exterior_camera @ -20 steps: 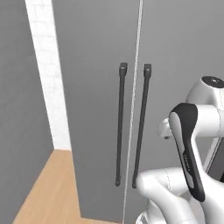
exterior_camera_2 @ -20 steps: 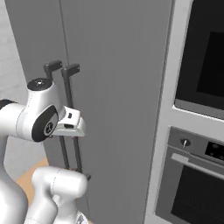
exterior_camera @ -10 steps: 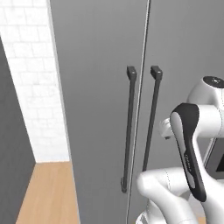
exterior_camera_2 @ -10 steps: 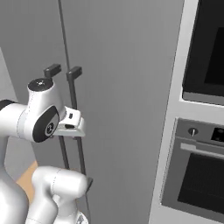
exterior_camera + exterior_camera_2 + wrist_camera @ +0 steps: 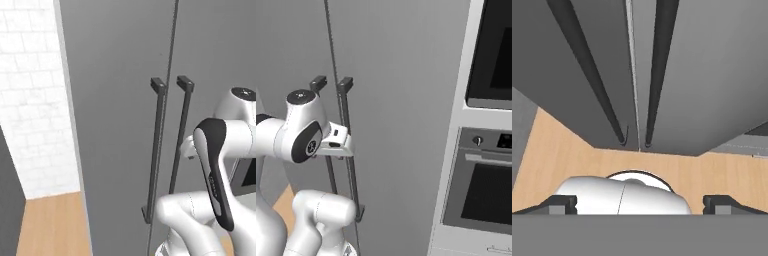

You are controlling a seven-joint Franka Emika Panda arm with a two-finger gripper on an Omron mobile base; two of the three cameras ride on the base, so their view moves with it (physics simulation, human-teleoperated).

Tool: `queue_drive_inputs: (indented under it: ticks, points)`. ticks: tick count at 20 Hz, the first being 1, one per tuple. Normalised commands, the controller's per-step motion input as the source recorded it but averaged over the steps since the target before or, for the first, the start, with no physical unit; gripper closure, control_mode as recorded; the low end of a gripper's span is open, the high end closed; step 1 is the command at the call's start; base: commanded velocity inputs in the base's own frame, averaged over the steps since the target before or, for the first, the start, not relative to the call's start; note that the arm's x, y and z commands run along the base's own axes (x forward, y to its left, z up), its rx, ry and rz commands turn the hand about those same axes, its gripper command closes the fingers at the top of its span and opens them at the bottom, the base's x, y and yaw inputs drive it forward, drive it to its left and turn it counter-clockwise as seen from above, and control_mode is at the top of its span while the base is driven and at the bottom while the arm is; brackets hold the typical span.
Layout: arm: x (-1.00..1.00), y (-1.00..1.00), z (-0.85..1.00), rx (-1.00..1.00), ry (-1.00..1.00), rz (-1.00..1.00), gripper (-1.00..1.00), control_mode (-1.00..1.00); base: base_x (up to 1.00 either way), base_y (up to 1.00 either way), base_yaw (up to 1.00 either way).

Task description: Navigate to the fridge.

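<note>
Where the arm stands, the fridge [image 5: 115, 125] handles are partly hidden.

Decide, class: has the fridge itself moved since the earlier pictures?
No. The fridge keeps its place beside the oven column; the whole picture shifted, so the base drove.

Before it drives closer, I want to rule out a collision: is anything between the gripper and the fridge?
Nothing visible but the robot itself: the hand view shows only its own white arm and base and wooden floor between the open gripper and the fridge.

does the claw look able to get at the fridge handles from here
Probably yes. The fridge stands right ahead, its two handles showing beyond the open claw, with nothing visible between them but the robot's own arm and base.
</note>
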Motion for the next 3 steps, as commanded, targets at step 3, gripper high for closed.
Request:
queue_drive_inputs:
  ticks: [3]
  points:
    - [0.0, 0.0, 0.0, 0.0, 0.0, 0.0, -1.0, 1.0, 0.45, 0.24, -0.22]
